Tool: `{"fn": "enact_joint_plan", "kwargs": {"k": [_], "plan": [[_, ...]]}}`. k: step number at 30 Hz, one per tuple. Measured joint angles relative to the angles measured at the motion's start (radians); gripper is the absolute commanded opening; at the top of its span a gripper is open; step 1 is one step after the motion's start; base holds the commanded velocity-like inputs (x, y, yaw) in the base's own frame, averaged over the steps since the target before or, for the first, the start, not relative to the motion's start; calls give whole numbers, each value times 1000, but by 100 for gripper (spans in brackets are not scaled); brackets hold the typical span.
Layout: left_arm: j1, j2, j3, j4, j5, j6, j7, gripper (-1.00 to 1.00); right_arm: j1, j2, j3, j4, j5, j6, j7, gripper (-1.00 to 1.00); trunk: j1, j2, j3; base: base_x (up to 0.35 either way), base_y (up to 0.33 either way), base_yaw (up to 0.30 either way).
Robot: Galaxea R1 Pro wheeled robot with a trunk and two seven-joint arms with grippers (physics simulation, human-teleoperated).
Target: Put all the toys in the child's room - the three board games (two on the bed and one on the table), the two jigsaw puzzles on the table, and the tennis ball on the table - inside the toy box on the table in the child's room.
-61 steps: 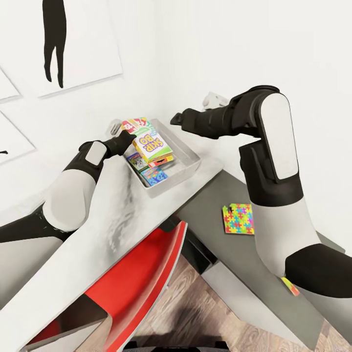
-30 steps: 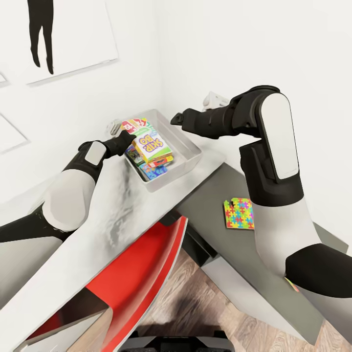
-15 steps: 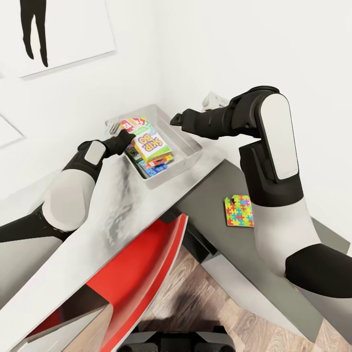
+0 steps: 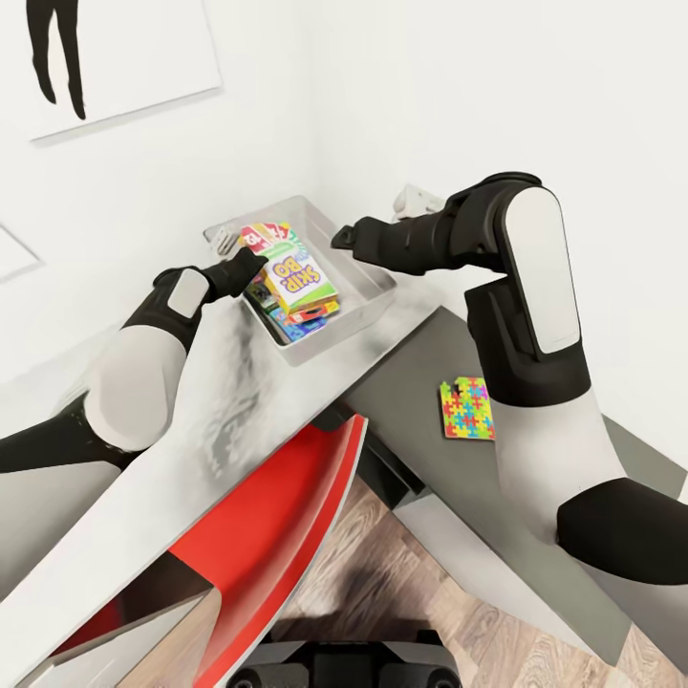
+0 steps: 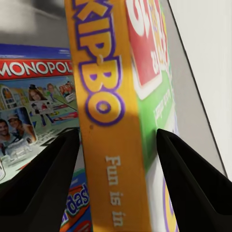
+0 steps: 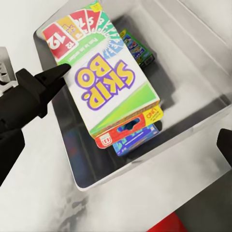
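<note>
**Skip-Bo game poised over the toy box**

The left gripper (image 4: 250,264) was clenched on the Skip-Bo game (image 4: 291,272), its two dark fingers (image 5: 46,181) pressed against the box's faces, with the orange edge running between them. The game hung tilted over the toy box (image 4: 375,287), which stood at the far end of the table (image 4: 239,401) near the wall corner. Beneath it lay the Monopoly box (image 5: 34,104) and a blue game box (image 6: 137,137), stacked inside the bin. The right gripper (image 4: 342,236) hovered above the bin's far side holding nothing; its jaws stood wide open. One jigsaw puzzle (image 4: 467,409) lay on the lower dark cabinet top (image 4: 420,401), well apart from the bin.

To my eye, the job in hand was setting this game down inside. Doing it well would mean bringing the box lower and flatter, so its free end rested on the stack, then letting go only once it sat within the sloping walls. Released from that tilt, it might slide against a wall or tip over the rim. The puzzle still waited.
</note>
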Motion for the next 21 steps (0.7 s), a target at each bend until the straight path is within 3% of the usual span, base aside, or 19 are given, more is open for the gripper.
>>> {"fn": "enact_joint_plan", "kwargs": {"k": [21], "plan": [[-3, -2, -12, -3, 0, 1, -4, -100, 1, -1, 3, 0, 0, 0, 0, 100, 0, 0, -1, 0, 0, 0]]}}
